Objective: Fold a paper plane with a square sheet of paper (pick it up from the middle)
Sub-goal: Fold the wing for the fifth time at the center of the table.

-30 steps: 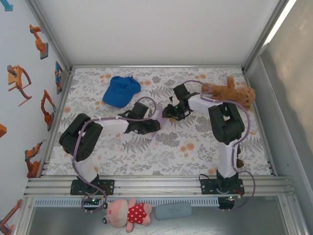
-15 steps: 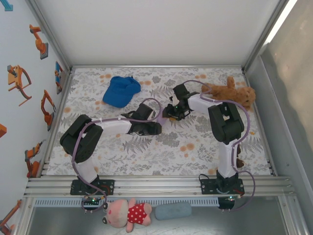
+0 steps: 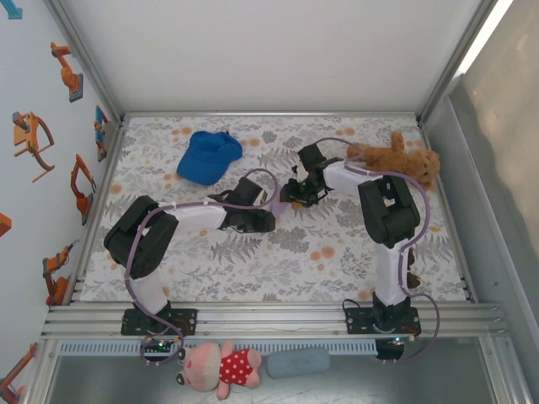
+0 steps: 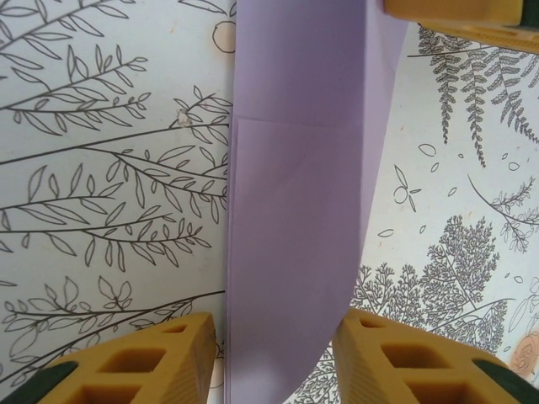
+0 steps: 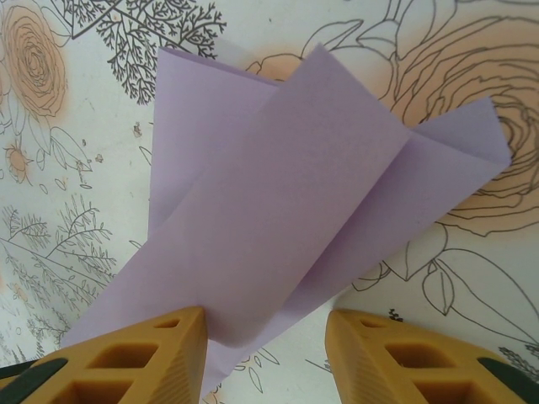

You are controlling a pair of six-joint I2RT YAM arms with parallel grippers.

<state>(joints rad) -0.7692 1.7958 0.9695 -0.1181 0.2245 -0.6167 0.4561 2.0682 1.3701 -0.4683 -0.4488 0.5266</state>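
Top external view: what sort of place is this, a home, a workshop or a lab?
Probably a lab robot cell: an aluminium frame with white panels encloses the table, robot-arm stickers line the left wall, and plush toys lie about as props.

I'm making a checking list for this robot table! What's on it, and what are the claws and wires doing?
Surface: flowery cloth, lying flat.
Job's things: lavender paper, partly folded, reaching into both grippers; not yet a plane.
Clutter: blue cap at the far left; brown teddy at the far right.
Grippers: left gripper straddles the paper strip, grip unclear; right gripper open, paper touching one finger.
Cables: purple cables loop along both arms.
Surroundings: robot stickers on the left wall; pink pig toy and grey pad below the front rail.
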